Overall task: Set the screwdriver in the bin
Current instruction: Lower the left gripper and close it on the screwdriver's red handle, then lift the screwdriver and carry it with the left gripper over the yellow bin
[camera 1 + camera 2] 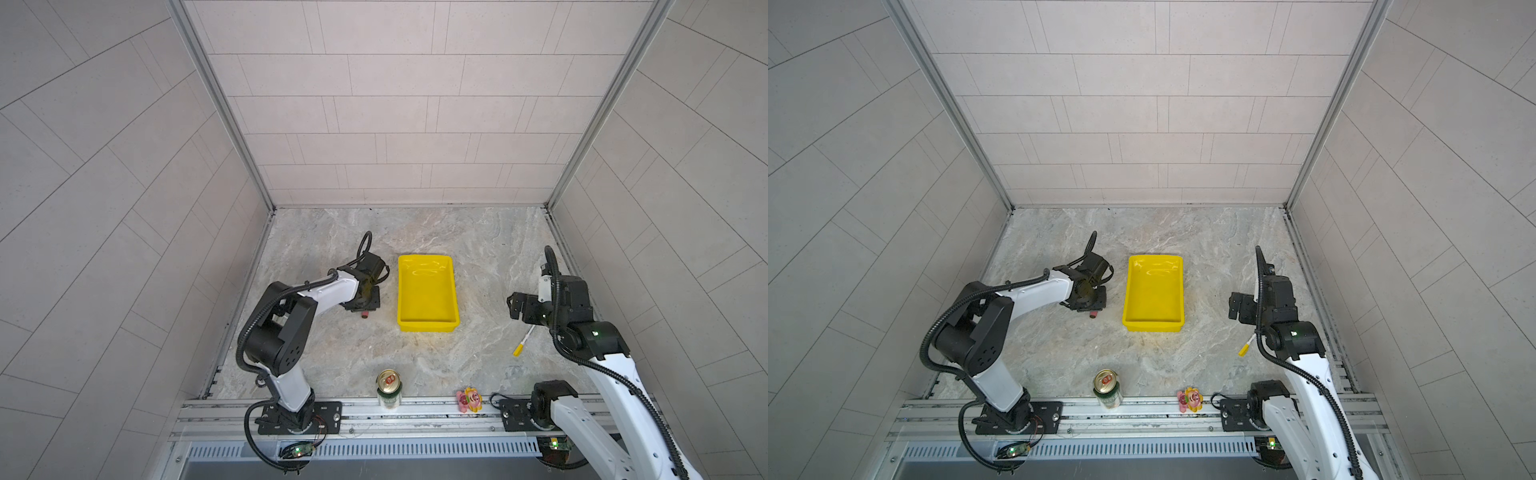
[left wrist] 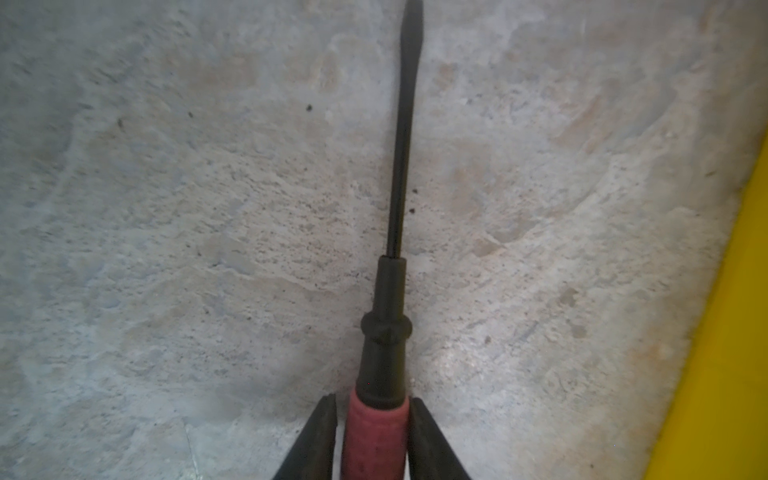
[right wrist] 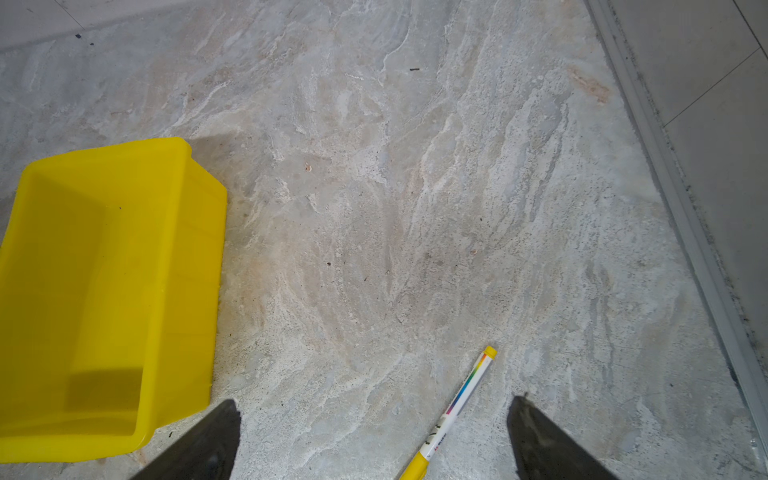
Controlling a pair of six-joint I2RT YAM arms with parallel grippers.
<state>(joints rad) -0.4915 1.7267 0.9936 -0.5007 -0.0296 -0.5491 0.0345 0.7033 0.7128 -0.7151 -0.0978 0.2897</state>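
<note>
Red-handled screwdriver (image 2: 384,332) lies on the tabletop (image 2: 166,208) beside the bin (image 1: 428,330) — left claw (image 2: 373,399) straddles its handle, not quite clamped; lifting and dropping remain.

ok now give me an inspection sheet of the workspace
surface: marbled table, a few dark specks
job's things: screwdriver lying on the table beside the empty yellow bin, not in it
clutter: can, toy, pen, all outside the bin
grippers: left claw straddles the screwdriver's red handle, grip unsure; right claw open, holding nothing
cables: black cable along each arm
surroundings: tiled walls, metal rail in front
</note>
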